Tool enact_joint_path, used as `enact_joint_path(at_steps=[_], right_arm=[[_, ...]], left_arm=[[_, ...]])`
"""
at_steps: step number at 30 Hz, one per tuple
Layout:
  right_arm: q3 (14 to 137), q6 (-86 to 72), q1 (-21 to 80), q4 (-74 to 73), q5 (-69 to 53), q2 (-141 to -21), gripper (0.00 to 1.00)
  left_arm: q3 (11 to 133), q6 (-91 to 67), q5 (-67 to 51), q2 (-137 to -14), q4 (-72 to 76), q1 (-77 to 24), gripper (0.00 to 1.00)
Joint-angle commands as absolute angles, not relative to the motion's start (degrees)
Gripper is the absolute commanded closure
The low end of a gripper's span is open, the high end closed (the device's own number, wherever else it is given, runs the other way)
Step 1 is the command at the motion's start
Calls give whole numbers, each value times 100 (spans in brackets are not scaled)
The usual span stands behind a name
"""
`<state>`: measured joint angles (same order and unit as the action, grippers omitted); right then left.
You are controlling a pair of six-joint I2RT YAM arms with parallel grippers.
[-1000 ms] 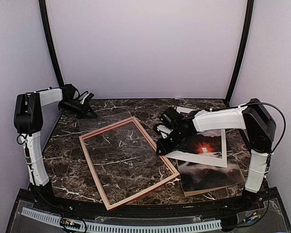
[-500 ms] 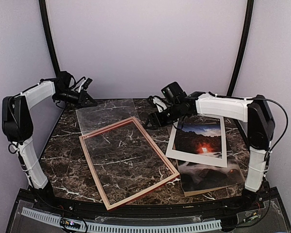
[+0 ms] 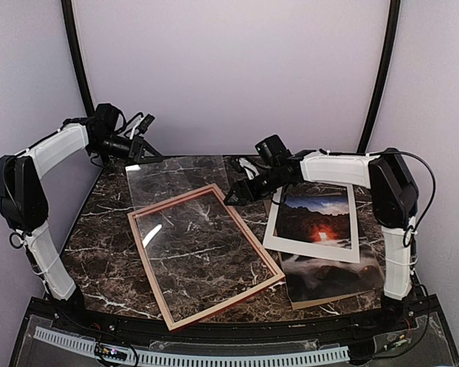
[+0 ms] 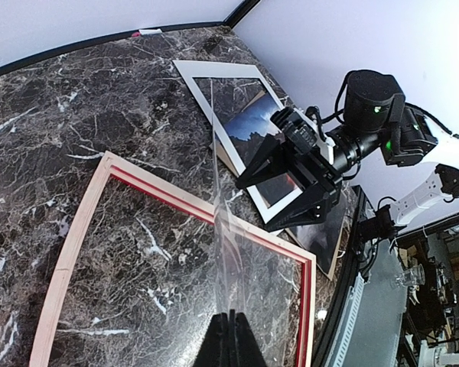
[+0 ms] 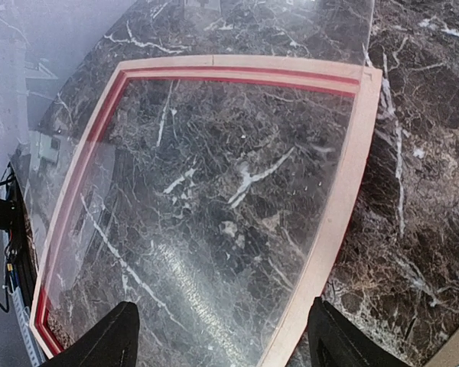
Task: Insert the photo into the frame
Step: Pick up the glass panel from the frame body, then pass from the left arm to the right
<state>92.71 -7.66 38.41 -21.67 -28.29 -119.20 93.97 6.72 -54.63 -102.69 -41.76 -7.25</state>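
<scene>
Looking down from above, we see a dark brown marble table [image 3: 99,229] veined in white, closed in by plain lavender walls [image 3: 229,76], with a black pole [image 3: 78,69] curving up at each rear corner. Along the near edge runs a black ledge carrying a white slotted strip [image 3: 214,358]. The frame [image 3: 148,271] lies flat on the marble left of centre, turned at an angle, its pale wood side up and a line of red showing along its inner edge. The left gripper [image 3: 145,153] is above the far left of the table, its jaws pressed together on the far edge of a clear sheet [image 3: 176,180], which hangs tilted over the frame and the marble behind it; whether its lower edge touches the frame we cannot tell. The right gripper [image 3: 241,193] hovers over the frame's far right corner with its jaws spread wide and nothing between them. The photo [image 3: 330,274] lies flat on the right side of the table, apart from the frame: its red glow and blue sky show through the window of a white mat [image 3: 312,251] laid on top, and its waterfall end sticks out toward us. A brown board [image 3: 321,302] peeps out from under the photo's near edge.
</scene>
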Motion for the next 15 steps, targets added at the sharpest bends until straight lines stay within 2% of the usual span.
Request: enact_joint_path(at_steps=[1, 9, 15], right_arm=[[9176, -451, 3753, -1650, -3265, -11920, 24], [9071, -272, 3744, -1403, -3582, -12137, 24], [8747, -187, 3721, -1131, -4158, -12028, 32]], left_arm=[[9334, 544, -5960, -9857, -4057, -802, 100], [9351, 525, -6063, -9740, -4037, -805, 100], [9344, 563, -5980, -9734, -4060, -803, 100]])
